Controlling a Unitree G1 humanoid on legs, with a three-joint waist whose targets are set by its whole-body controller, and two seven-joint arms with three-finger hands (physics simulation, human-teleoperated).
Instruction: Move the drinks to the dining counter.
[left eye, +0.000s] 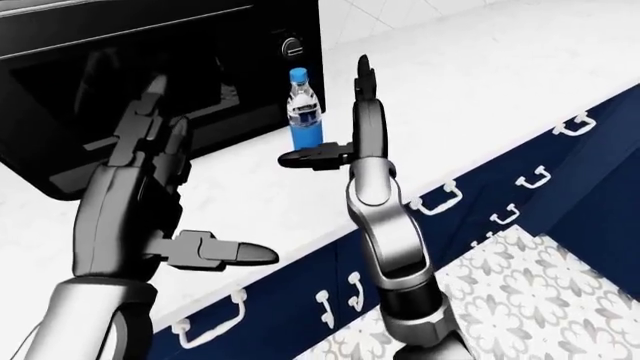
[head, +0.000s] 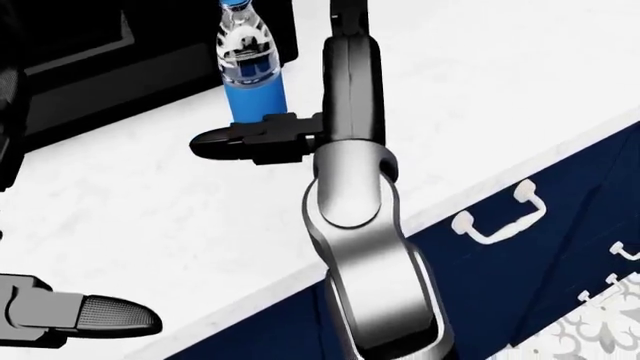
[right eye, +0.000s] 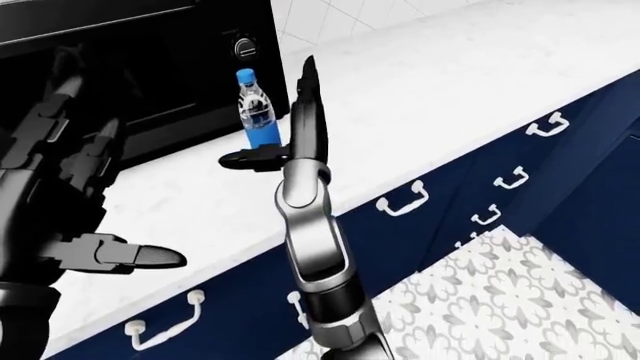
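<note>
A clear plastic bottle (left eye: 303, 112) with a blue label and a blue cap stands upright on the white counter (left eye: 480, 90), close beside the black microwave (left eye: 150, 60). My right hand (left eye: 335, 124) is open just right of the bottle. Its fingers (left eye: 366, 90) point up and its thumb (left eye: 310, 158) reaches left across the bottle's base in the view. The fingers do not close round the bottle. My left hand (left eye: 200, 180) is open and empty at the left of the left-eye view, in front of the microwave door, with its thumb (left eye: 230, 251) pointing right.
Navy drawers with white handles (left eye: 440, 199) run under the counter's edge. Patterned floor tiles (left eye: 540, 292) show at the bottom right. The counter stretches on to the upper right of the bottle. White wall tiles (left eye: 370, 15) stand behind it.
</note>
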